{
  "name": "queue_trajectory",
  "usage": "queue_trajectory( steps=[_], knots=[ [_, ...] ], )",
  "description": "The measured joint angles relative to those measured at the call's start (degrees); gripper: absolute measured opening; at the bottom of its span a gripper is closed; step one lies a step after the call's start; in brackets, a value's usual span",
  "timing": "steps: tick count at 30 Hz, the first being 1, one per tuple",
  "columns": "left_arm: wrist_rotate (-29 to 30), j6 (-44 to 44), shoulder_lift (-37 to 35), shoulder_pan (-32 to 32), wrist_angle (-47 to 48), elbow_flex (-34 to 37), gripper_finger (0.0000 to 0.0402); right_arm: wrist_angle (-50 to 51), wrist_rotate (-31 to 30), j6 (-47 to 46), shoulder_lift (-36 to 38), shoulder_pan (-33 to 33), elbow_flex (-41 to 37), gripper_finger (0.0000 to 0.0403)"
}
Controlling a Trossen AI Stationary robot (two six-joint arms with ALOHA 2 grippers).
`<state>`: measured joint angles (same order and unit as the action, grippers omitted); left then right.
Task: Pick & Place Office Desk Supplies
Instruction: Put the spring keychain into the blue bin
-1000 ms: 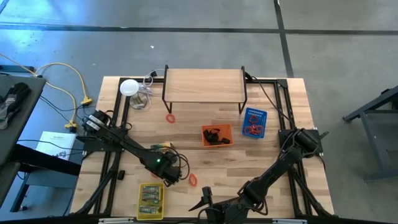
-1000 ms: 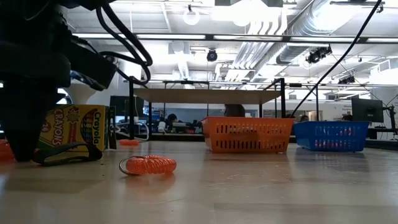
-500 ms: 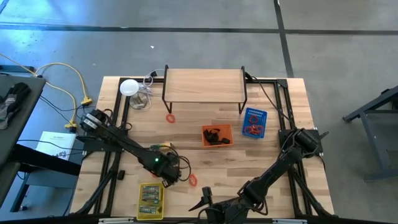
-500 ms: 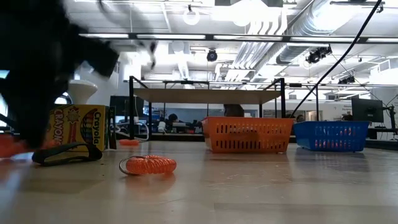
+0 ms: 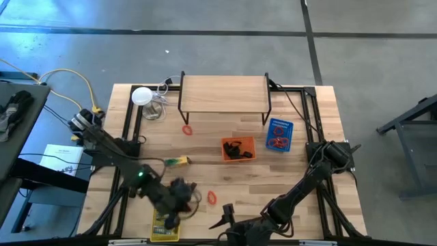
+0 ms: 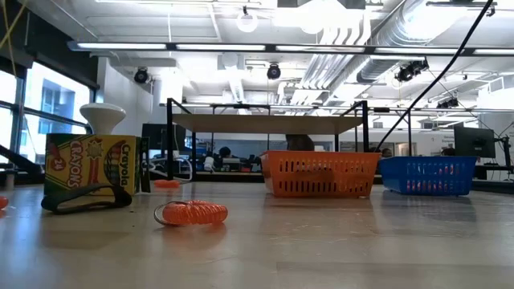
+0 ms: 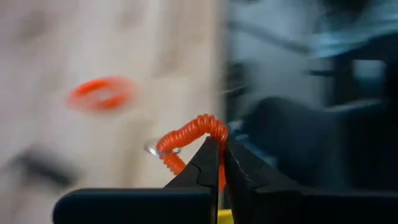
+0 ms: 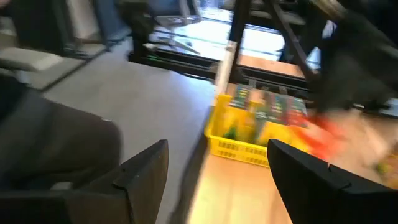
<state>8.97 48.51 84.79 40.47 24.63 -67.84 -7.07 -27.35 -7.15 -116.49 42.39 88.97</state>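
The left gripper is clenched on a red coil band, fingers pressed tight together w/ the band pinched between the tips. In the high view this gripper is at the near left part of the table, just above the far end of the yellow basket, which holds yellow-green packs.

The right gripper waits at the near edge of the table, about the middle, fingers spread apart & holding nothing. Its wrist view looks at the yellow basket w/ the packs inside.

Other supplies: a 2nd red band lies flat on the wood just right of the left gripper, near but apart. A 3rd red band lies farther away, near the left leg of the wooden shelf. One crayon pack lies on the table left of the orange basket, which has black clips in it. The blue basket on the right holds red bands. In the low view the crayon box stands upright at left, the coil band on the wood right of it.
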Motion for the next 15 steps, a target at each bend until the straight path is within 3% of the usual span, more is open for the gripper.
queue_trajectory(
  steps=[6,12,15],
  knots=[
    [-4.3,-5.4,3.2,3.9,-15.2,0.0,0.0001,-1.4,-3.1,-0.1,0.0,-0.5,0.0,0.0260],
    [-5.5,-7.2,7.4,3.6,-23.4,0.0,0.0001,-7.1,4.3,0.5,-2.6,-1.9,0.1,0.0260],
    [-7.2,-8.2,7.5,2.9,-23.7,0.0,0.0001,-7.8,4.8,1.3,-3.9,-2.5,0.0,0.0260]
  ],
)
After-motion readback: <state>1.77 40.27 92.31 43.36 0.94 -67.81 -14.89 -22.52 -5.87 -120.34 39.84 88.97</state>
